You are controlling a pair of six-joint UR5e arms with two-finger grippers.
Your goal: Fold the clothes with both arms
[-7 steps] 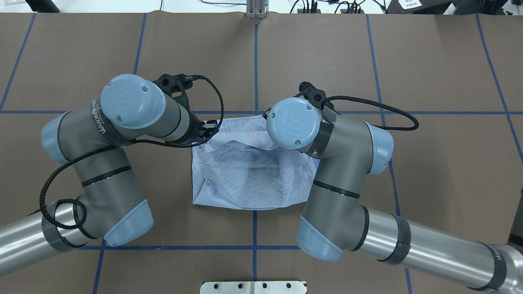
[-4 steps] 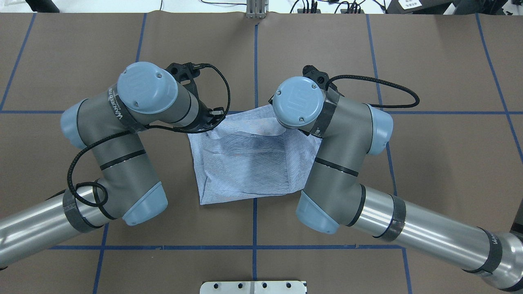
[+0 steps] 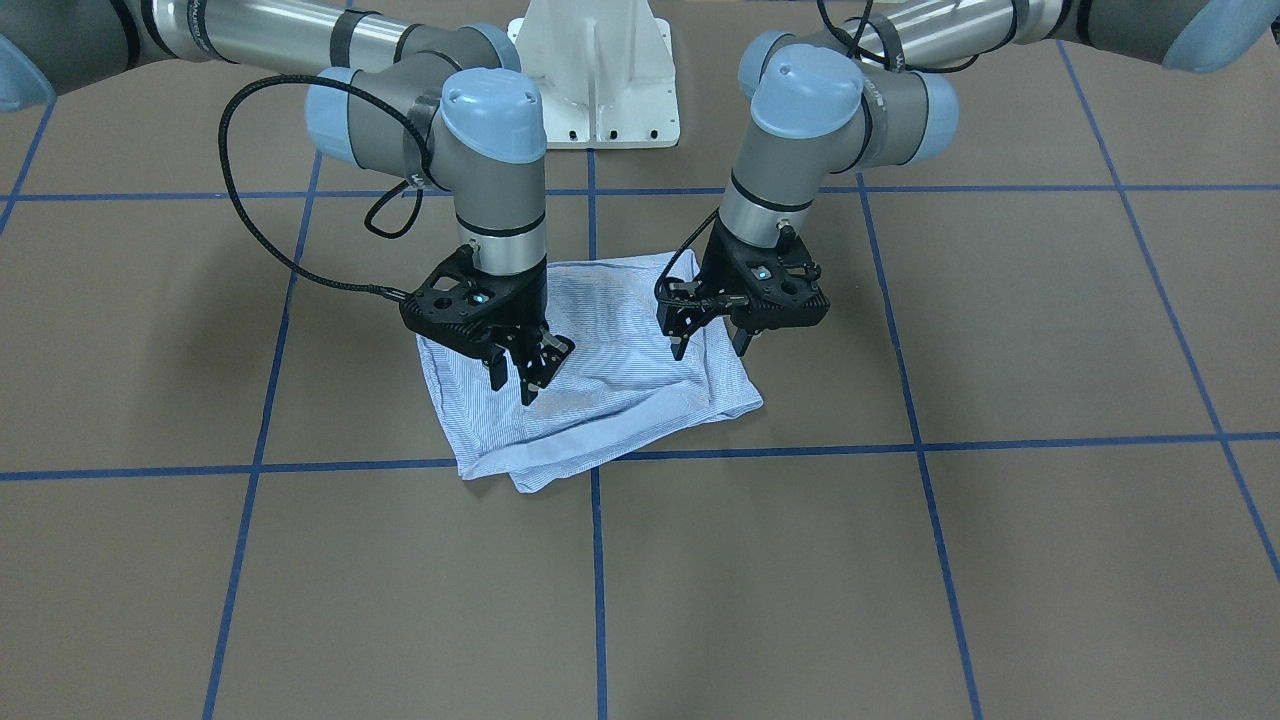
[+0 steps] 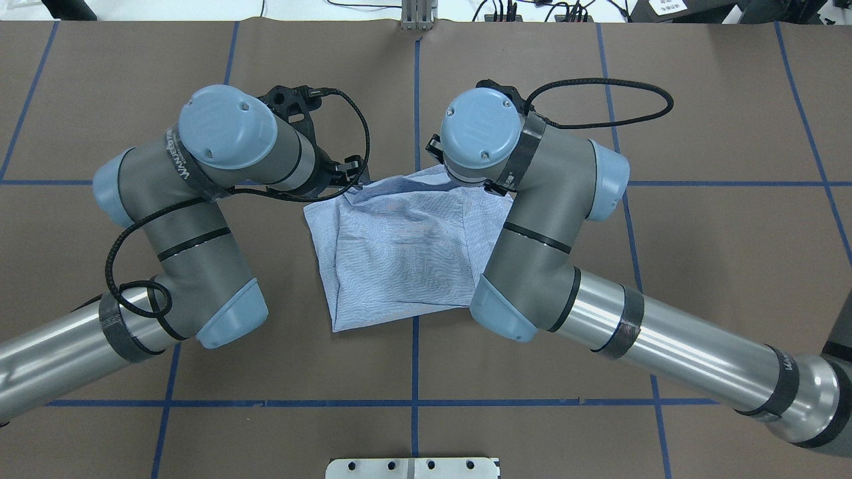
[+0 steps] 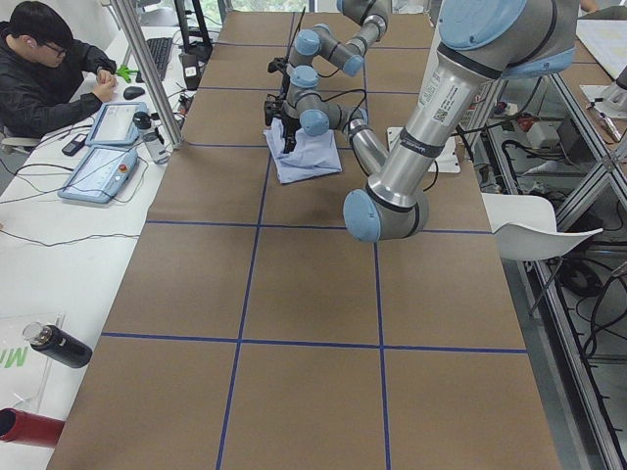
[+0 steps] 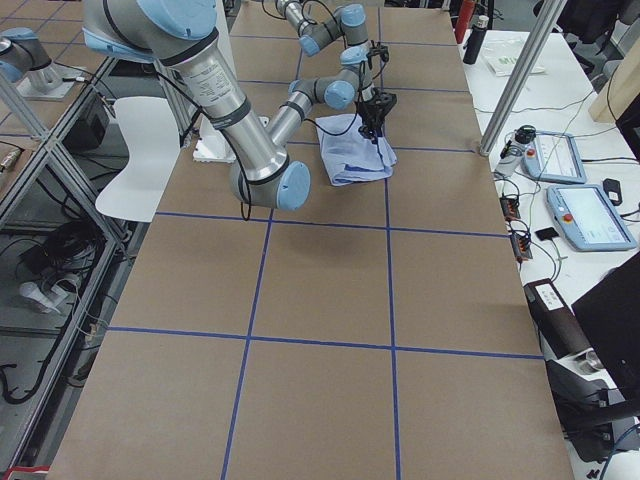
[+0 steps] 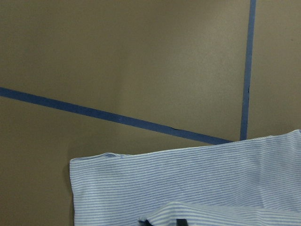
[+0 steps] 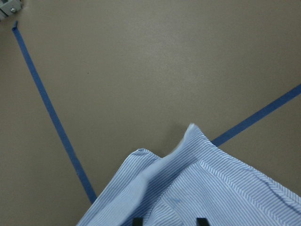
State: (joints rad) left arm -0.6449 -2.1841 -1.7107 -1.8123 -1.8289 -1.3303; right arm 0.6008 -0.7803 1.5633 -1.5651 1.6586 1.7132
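Observation:
The light blue striped shirt [image 3: 600, 400] lies folded into a rough rectangle on the brown table, slightly skewed [image 4: 399, 253]. Both arms lean over its far part. My left gripper [image 3: 710, 347] hangs a little above the cloth, open, with nothing between its fingers. My right gripper [image 3: 513, 382] hovers over the other side, also open and empty. In each wrist view the shirt's far edge [image 7: 211, 179] [image 8: 211, 193] lies just beyond the fingertips, with bare table past it. From overhead the wrists hide the fingers.
The white pedestal base [image 3: 595, 80] stands behind the shirt on the robot's side. Blue tape lines [image 3: 600, 600] grid the brown table. A person [image 5: 49, 59] sits at a side desk with tablets [image 5: 98, 171]. A dark bottle [image 5: 59, 348] stands there.
Both arms have moved away from the robot's base, and the shirt has shifted and turned a little with them. Its far edge, taut between the grippers before, now lies slack.

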